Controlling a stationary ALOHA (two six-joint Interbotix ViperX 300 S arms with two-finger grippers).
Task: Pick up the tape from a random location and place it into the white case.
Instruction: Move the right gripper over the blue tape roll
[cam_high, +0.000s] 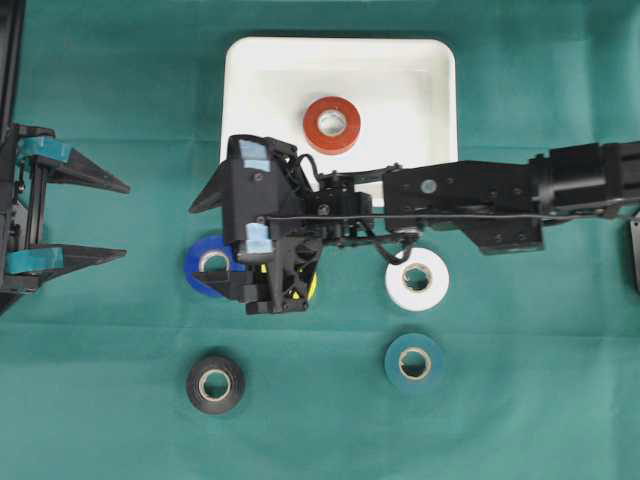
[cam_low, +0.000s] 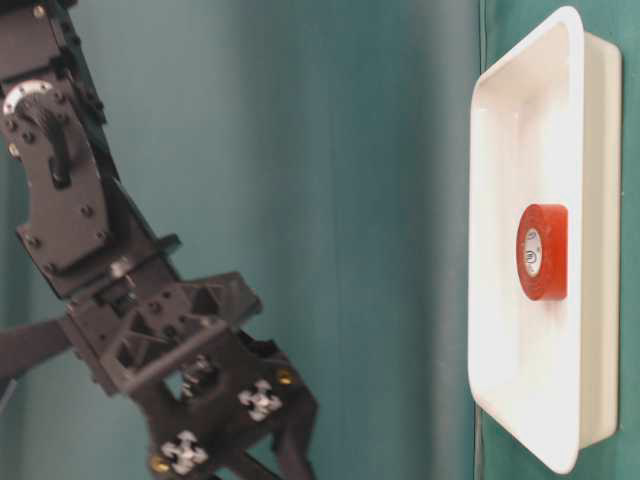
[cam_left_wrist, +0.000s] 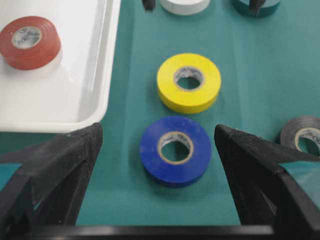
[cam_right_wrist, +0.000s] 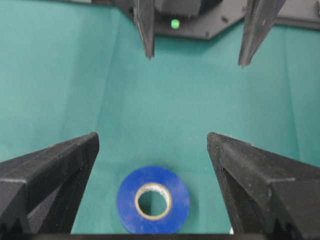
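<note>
We note the right gripper (cam_right_wrist: 152, 145) reaching across the middle of the green cloth (cam_high: 520, 400), jaws spread wide and holding nothing, above the blue tape (cam_right_wrist: 153, 199). The left gripper (cam_high: 128, 220) sits at the left edge, jaws likewise spread and empty. A red tape (cam_high: 332, 124) lies flat inside the white case (cam_high: 250, 70). The yellow tape (cam_left_wrist: 189, 81) lies just beside the blue one; white tape (cam_high: 417, 279), teal tape (cam_high: 415, 362) and black tape (cam_high: 215, 384) lie apart on the cloth.

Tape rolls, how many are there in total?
6: red in the white case; blue, yellow, white, black and teal on the cloth. The arm may hide others.
</note>
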